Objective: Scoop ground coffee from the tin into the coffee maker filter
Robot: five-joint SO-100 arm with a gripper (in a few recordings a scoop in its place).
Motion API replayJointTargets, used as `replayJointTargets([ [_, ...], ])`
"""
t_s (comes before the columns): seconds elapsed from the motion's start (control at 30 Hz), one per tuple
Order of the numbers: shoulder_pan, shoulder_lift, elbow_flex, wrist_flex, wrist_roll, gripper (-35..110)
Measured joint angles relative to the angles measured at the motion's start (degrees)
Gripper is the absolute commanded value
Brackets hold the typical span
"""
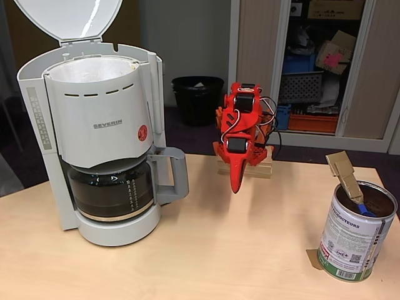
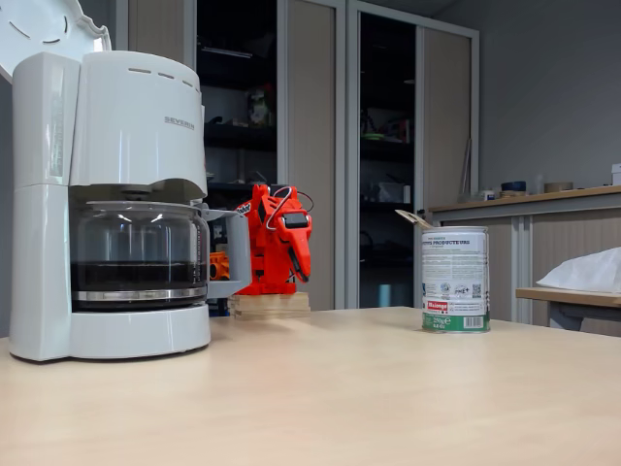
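Observation:
The shiny tin (image 1: 352,242) with a white label and green band stands at the table's right front; dark ground coffee (image 1: 378,199) shows inside it. A scoop with a cardboard handle (image 1: 345,172) and a blue end leans in the tin. The white paper filter (image 1: 94,67) lines the pale-grey SEVERIN basket (image 1: 103,119) at the left, under the raised lid. My red gripper (image 1: 236,182) hangs folded at the rear centre, pointing down, shut and holding nothing, well apart from both. From the side, the tin (image 2: 455,282), basket (image 2: 141,121) and gripper (image 2: 299,254) appear too.
A glass carafe (image 1: 112,190) with dark liquid and a grey handle sits under the basket. The oval white lid (image 1: 69,19) stands open above. My arm rests on a wooden block (image 1: 256,170). A black bin (image 1: 197,97) and open shelves lie behind the table.

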Motion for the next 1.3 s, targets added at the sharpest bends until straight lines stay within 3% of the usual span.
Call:
replayJointTargets([
  [0.23,0.0,0.4,0.0,6.7,-0.7,0],
  [1.3,1.0,0.4,0.0,6.9,-3.0,0],
])
